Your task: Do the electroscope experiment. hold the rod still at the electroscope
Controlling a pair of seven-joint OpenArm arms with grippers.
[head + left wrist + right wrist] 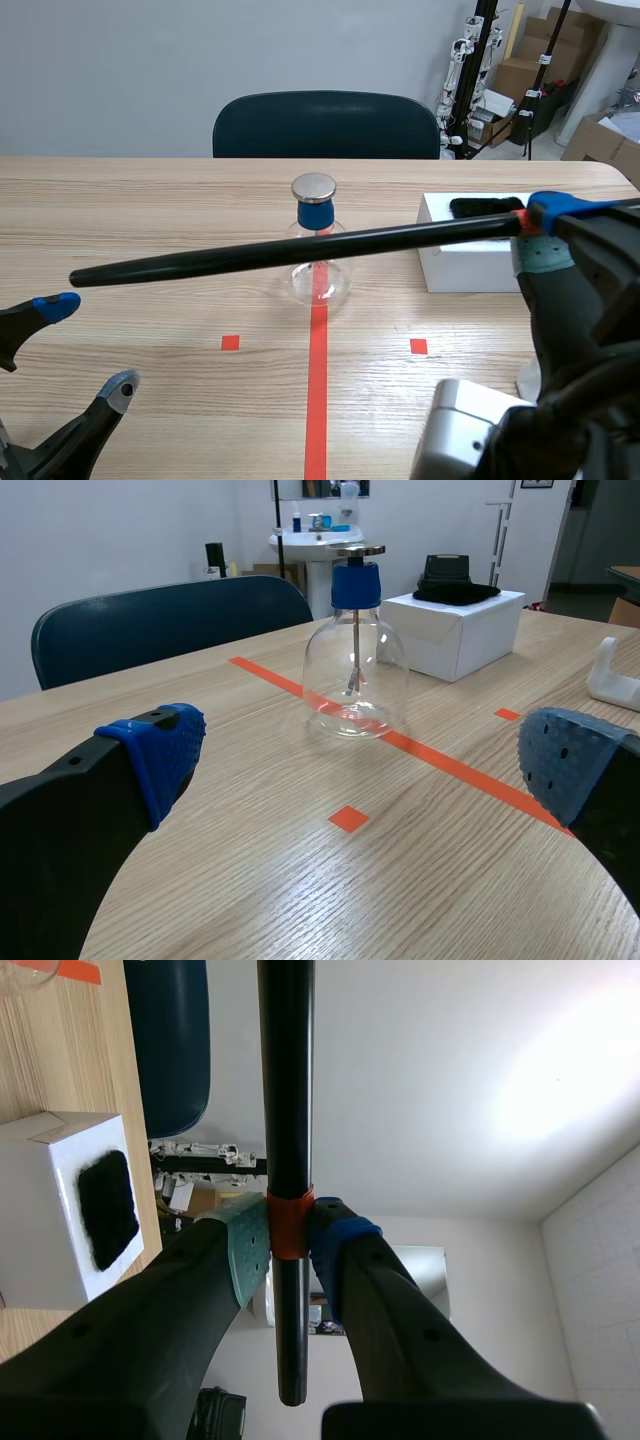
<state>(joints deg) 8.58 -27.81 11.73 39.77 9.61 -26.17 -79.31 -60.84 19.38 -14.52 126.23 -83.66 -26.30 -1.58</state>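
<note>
The electroscope [318, 250] is a clear glass flask with a blue stopper and a metal disc on top, standing on the orange tape line at mid-table; the left wrist view shows this electroscope [355, 660] ahead of the open fingers. A long black rod [290, 254] with an orange band runs level across the scene, passing in front of the flask just under the stopper. My right gripper [532, 232] is shut on the rod [287, 1110] at its orange band. My left gripper [85, 345] rests low at the near left, open and holding nothing.
A white box [470, 262] with a black cloth [485, 207] on top sits right of the flask. A dark blue chair [325, 125] stands beyond the far table edge. A white stand [615, 675] lies on the table to the right.
</note>
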